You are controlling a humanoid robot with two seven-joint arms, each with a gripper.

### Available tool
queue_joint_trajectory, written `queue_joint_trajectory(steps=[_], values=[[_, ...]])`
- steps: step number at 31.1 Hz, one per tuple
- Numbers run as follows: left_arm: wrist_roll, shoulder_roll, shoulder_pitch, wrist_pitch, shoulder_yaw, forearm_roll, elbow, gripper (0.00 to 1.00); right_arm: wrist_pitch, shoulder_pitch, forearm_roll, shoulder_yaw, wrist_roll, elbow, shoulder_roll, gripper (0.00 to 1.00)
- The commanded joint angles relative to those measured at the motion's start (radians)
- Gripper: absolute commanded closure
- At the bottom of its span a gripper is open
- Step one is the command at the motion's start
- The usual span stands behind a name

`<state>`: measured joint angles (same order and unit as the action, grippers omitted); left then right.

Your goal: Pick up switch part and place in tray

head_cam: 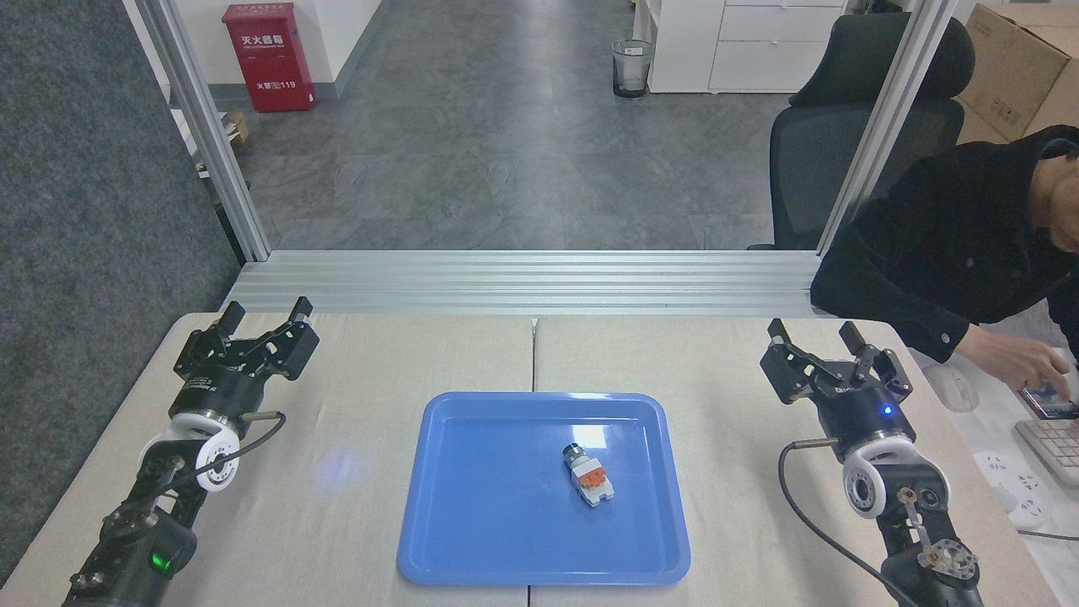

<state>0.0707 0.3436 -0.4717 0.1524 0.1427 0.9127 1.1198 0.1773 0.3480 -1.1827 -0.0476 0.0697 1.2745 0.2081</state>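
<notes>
The switch part [587,475], white with an orange middle and a dark silver-ringed end, lies inside the blue tray [472,539], right of the tray's centre, its dark end pointing away from me. My right gripper [814,332] stands open and empty over the table's right side, well clear of the tray. At the far left of the table my left gripper [264,313] is open too, with nothing between its fingers.
A person in a black sleeve [944,261] leans in at the right, hand on a phone [1048,398] beside a keyboard [1054,447] and mouse [954,389]. A seam [533,354] joins the two tabletops. An aluminium rail [523,282] borders the far edge.
</notes>
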Motion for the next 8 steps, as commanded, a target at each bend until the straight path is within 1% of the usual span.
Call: queue_joint_trajectory(steps=[1,4,8], values=[[0.000,0.000,0.001,-0.001,0.000,0.000,0.000,0.00,-0.001,0.002,0.026,-0.112,0.019,0.014,0.093,0.00],[0.000,0.000,0.001,-0.001,0.000,0.000,0.000,0.00,-0.001,-0.003,0.025,-0.112,0.045,0.016,0.094,0.00],[0.000,0.000,0.001,-0.001,0.000,0.000,0.000,0.00,-0.002,-0.009,0.023,-0.110,0.045,0.017,0.090,0.00]])
